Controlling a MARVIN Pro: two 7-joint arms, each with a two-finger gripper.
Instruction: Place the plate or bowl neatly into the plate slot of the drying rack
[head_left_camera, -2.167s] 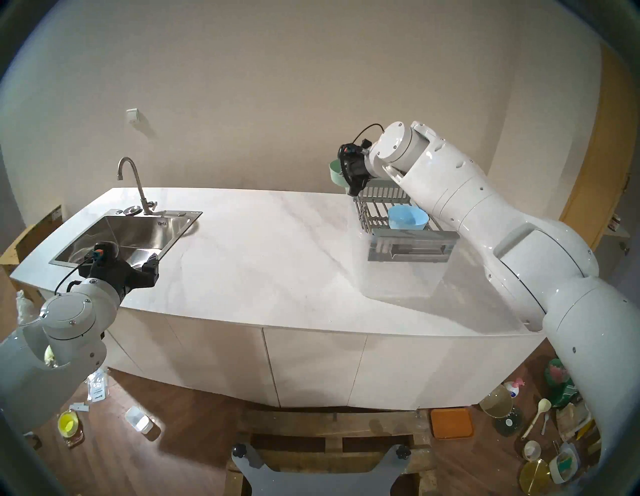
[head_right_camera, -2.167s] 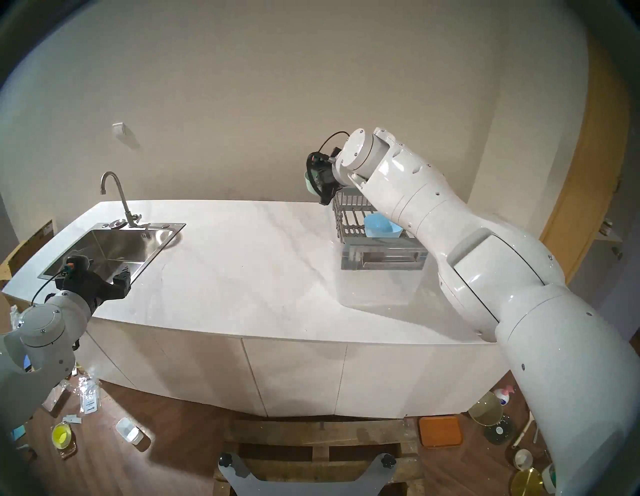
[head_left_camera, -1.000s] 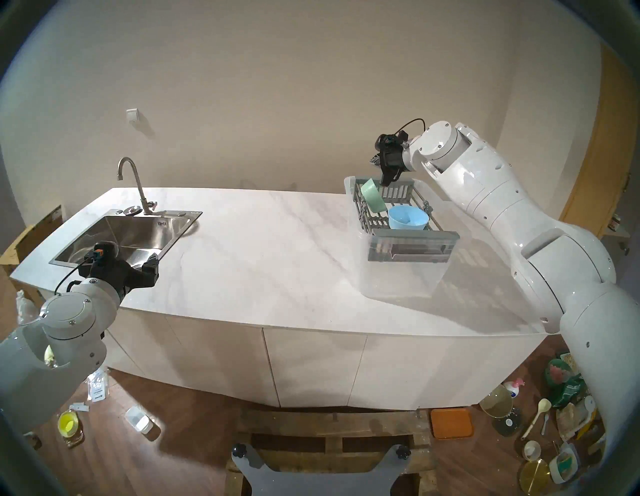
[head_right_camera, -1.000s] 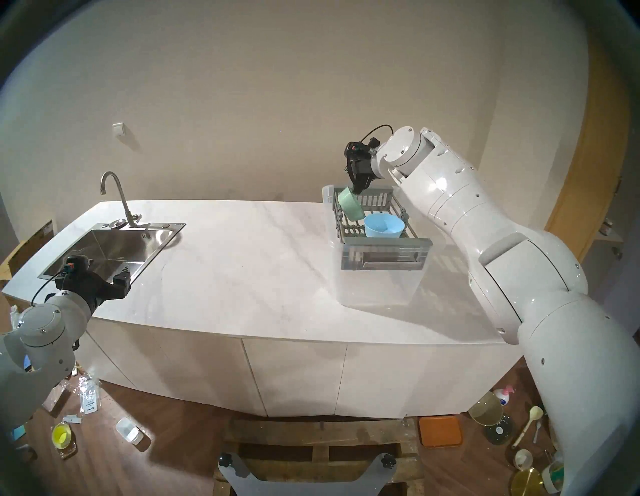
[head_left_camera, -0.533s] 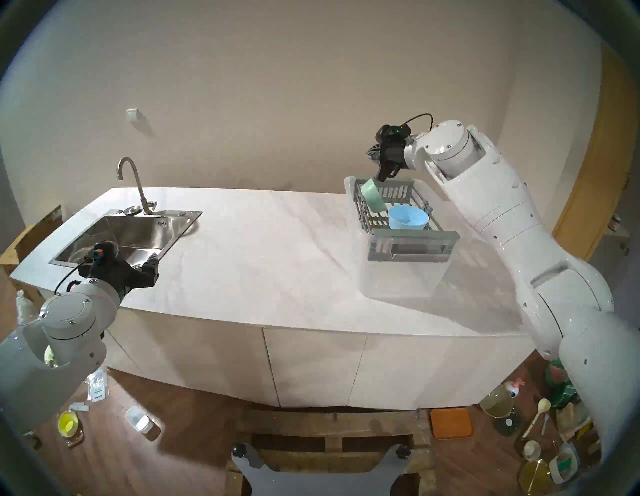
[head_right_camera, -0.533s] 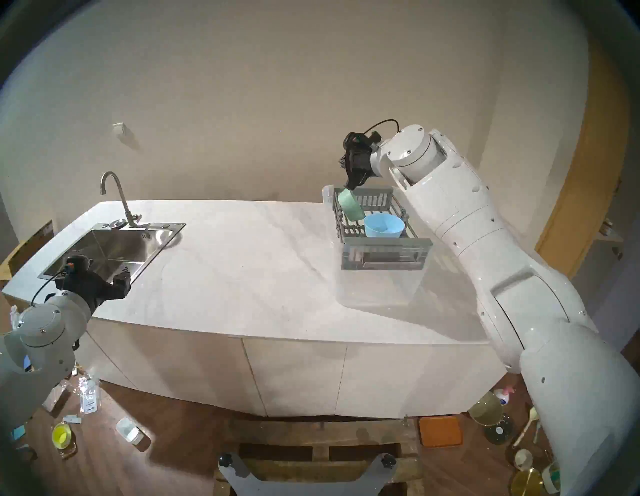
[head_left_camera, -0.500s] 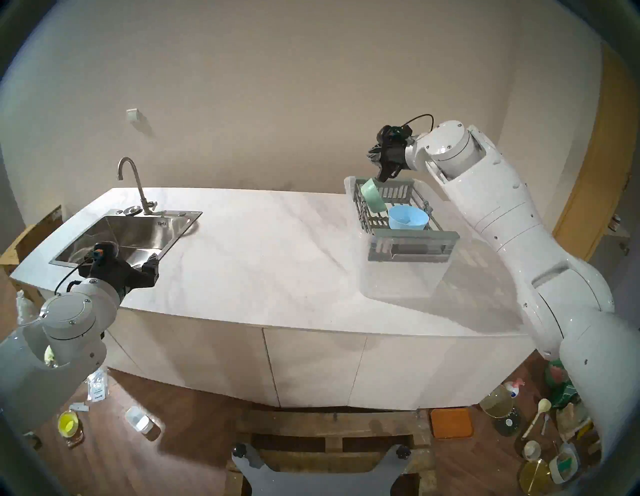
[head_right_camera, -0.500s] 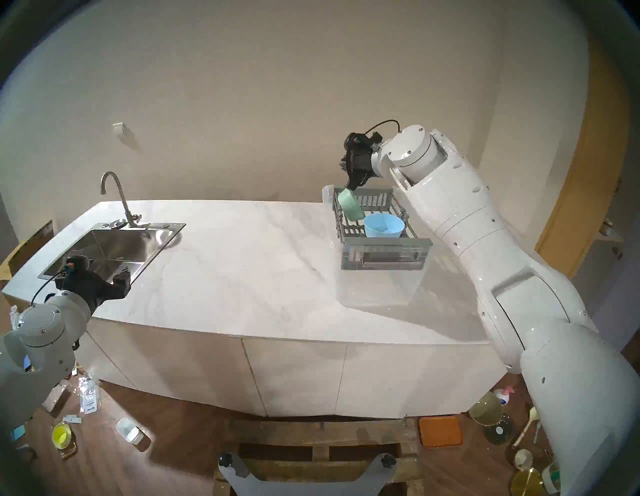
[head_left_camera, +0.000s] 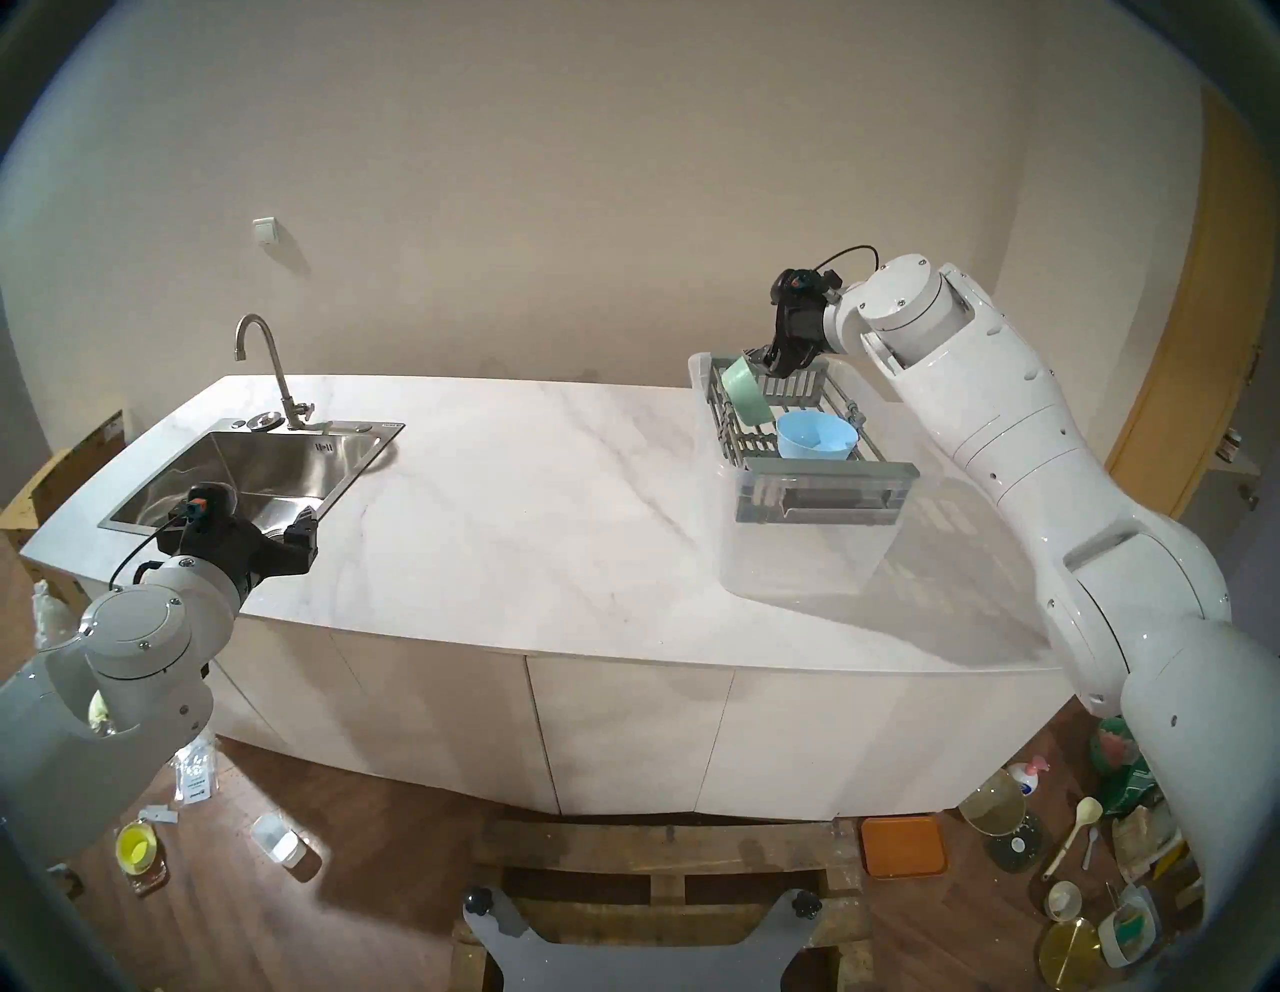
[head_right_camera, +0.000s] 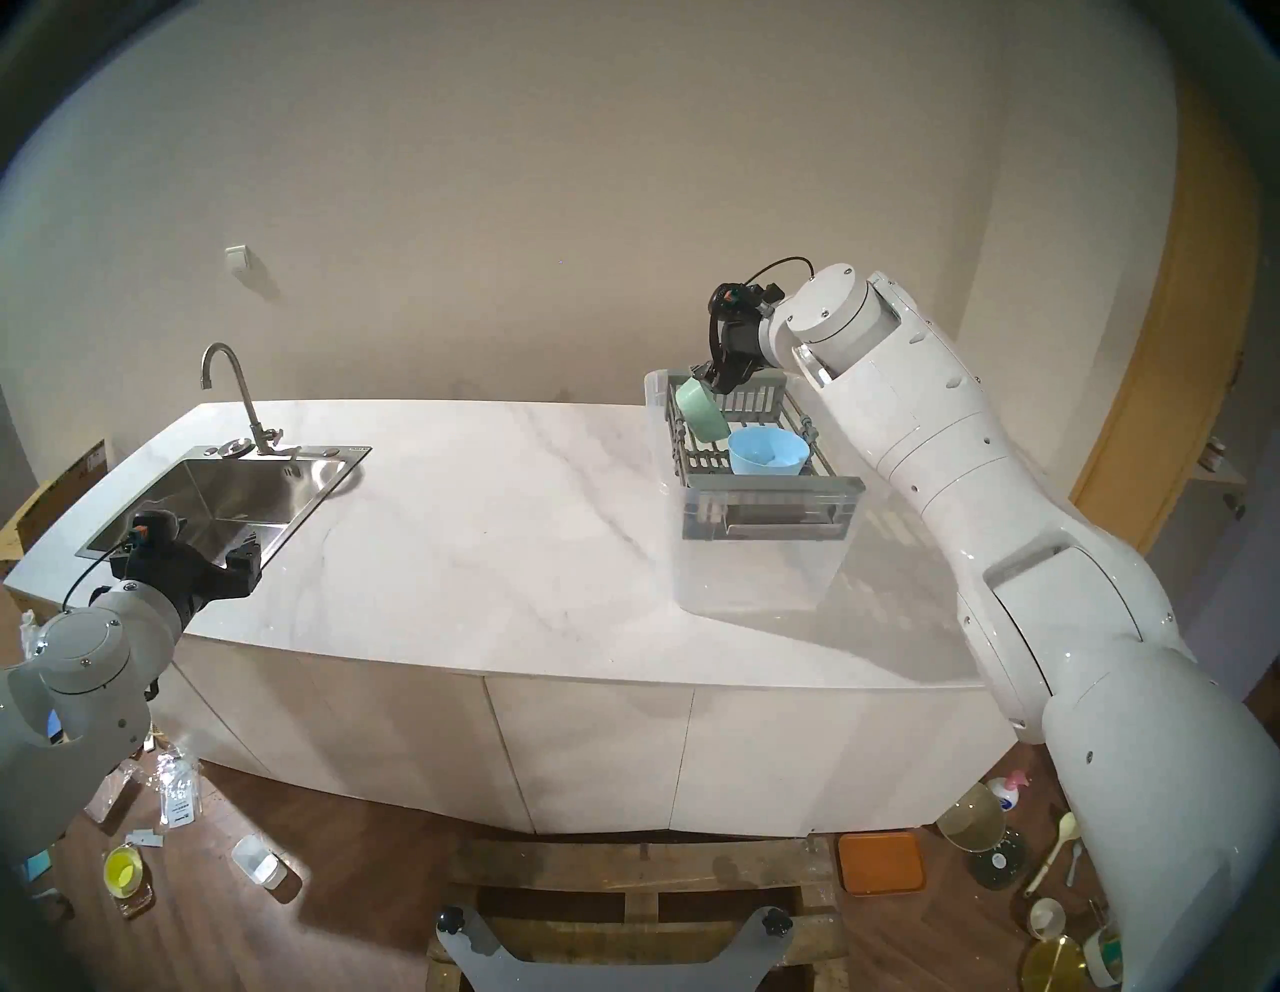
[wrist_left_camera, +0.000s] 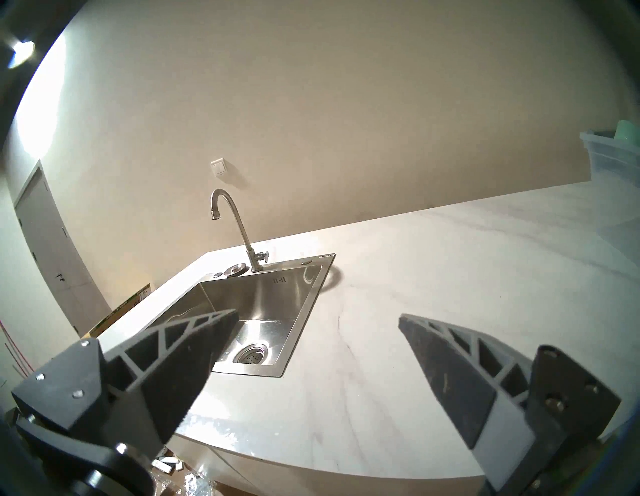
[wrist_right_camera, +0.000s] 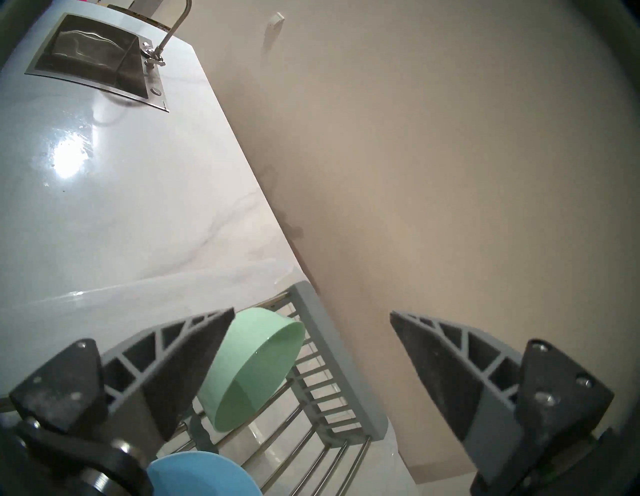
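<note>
Green bowl (wrist_right_camera: 254, 363) on edge in the drying rack (head_left_camera: 824, 478), far end. Your right end effector (wrist_right_camera: 311, 322) gapes wide, empty. Likely light, stiff, slippery plastic; pinch its rim.

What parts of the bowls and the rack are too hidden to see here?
- Green bowl, right wrist view: its lower edge is hidden behind the right claw's finger, so where it meets the rack is unclear.
- Blue bowl, same view: cut off by the picture's bottom edge.
- Green bowl, left wrist view: only a sliver at the right edge.
</note>
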